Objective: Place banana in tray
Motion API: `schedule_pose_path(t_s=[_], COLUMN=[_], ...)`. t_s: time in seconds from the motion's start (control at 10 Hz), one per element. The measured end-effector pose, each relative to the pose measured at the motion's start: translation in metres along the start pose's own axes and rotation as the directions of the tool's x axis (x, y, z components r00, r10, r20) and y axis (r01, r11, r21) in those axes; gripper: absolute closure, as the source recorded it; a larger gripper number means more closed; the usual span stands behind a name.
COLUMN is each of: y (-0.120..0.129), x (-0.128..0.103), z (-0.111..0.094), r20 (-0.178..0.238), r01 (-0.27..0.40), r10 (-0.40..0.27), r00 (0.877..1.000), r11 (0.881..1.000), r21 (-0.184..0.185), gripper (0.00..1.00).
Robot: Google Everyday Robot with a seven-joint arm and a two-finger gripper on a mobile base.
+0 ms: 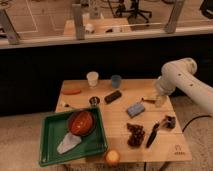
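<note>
Tabletop (114, 116) is cluttered. The green tray (97, 143) sits well off to the end effector's left, at the front corner, with bare floor beside its bowl (81, 122), so there's likely room for a drop. The banana (154, 101) lies just under the end effector (160, 96), which hangs spread wide and gripping nothing, apparently lining up a grasp.

Wooden table (118, 120): the gripper (158, 101), jaws spread apart, hangs from the white arm (177, 80) near the 3 o'clock edge. The green tray (52, 132) occupies the 8 o'clock corner. It holds a red bowl (81, 122) and, at the bowl's 7 o'clock, a flat whitish piece (69, 144). A round orange fruit (112, 158) sits at the 6 o'clock edge. A white cup (92, 78) and a blue cup (116, 81) stand at 12 o'clock.
</note>
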Motion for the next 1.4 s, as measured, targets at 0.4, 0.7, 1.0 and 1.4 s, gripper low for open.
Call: schedule_pose_path(t_s=[0.4, 0.7, 1.0, 1.4], y=[-0.011, -0.012, -0.015, -0.014], x=[0.015, 0.021, 0.02, 0.024], z=[0.024, 0.04, 0.073, 0.082], r20=[0.002, 0.011, 0.028, 0.045], r01=[-0.015, -0.024, -0.03, -0.032], r10=[0.015, 0.024, 0.033, 0.039], r00=[1.0, 1.0, 0.999, 0.998], r11=[1.0, 0.998, 0.994, 0.989], r21=[-0.014, -0.059, -0.109, -0.144], gripper=[0.2, 0.2, 0.2, 0.2])
